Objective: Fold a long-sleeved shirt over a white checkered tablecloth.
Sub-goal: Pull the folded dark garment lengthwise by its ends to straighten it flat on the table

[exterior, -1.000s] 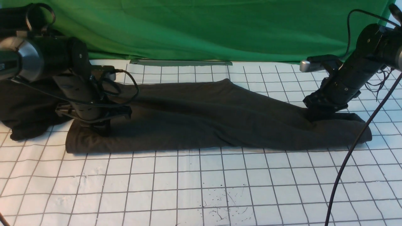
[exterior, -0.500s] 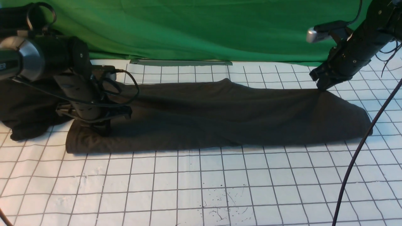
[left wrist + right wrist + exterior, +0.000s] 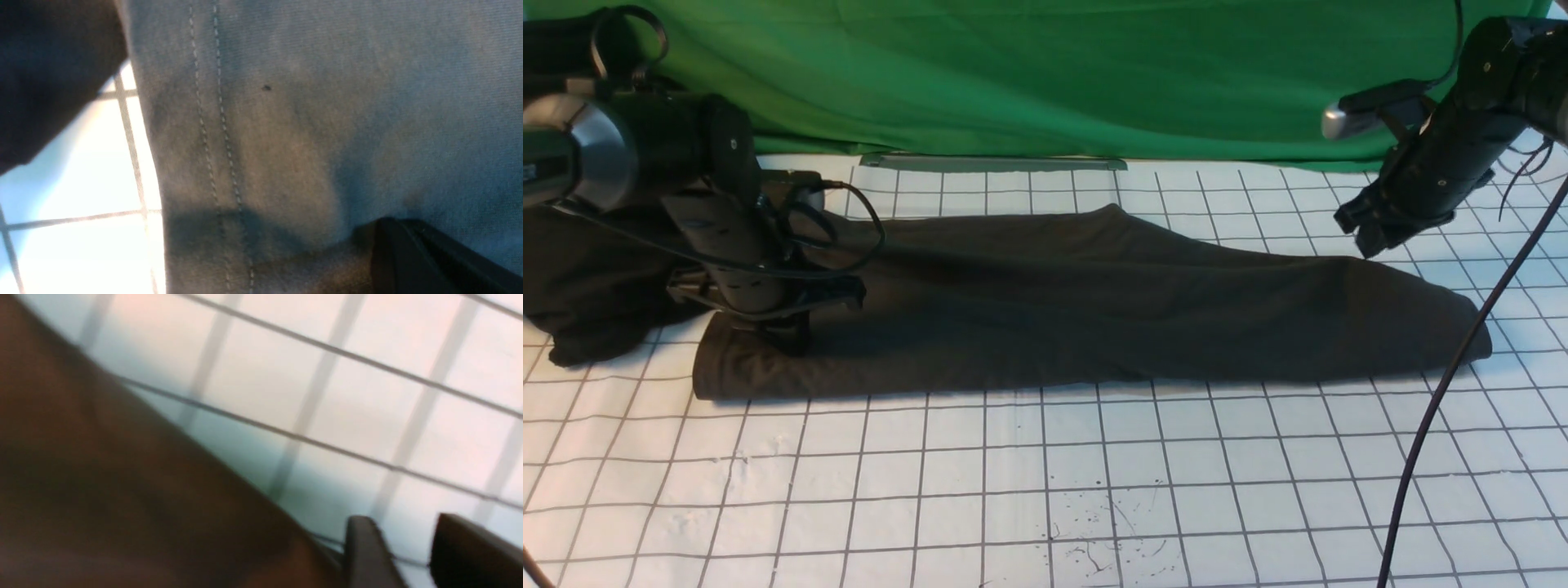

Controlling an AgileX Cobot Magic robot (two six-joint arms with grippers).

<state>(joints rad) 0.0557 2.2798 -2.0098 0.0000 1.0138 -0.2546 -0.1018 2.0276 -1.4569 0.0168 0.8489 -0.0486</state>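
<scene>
The long-sleeved shirt (image 3: pixel 1094 310) lies as a long dark band across the white checkered tablecloth (image 3: pixel 1013 490). My left gripper (image 3: pixel 780 335) stands shut with its tip pressed down on the shirt's left end. In the left wrist view the closed fingers (image 3: pixel 392 245) meet the stitched fabric (image 3: pixel 306 102); whether cloth is pinched between them does not show. My right gripper (image 3: pixel 1368 243) hangs open just above the far edge of the shirt's right end. Between its fingers (image 3: pixel 402 539) only tablecloth (image 3: pixel 347 396) shows, with the shirt's edge (image 3: pixel 102 498) beside them.
A blacker heap of cloth (image 3: pixel 588 286) sits at the far left behind the left arm. A green cloth (image 3: pixel 1045 73) hangs along the back, with a grey strip (image 3: pixel 992 162) at its foot. A black cable (image 3: pixel 1437 408) crosses the right side.
The right gripper rose from the shirt's right end, drew the cloth up and back, then opened and let it go. That end now lies flatter. The left arm stayed put.
</scene>
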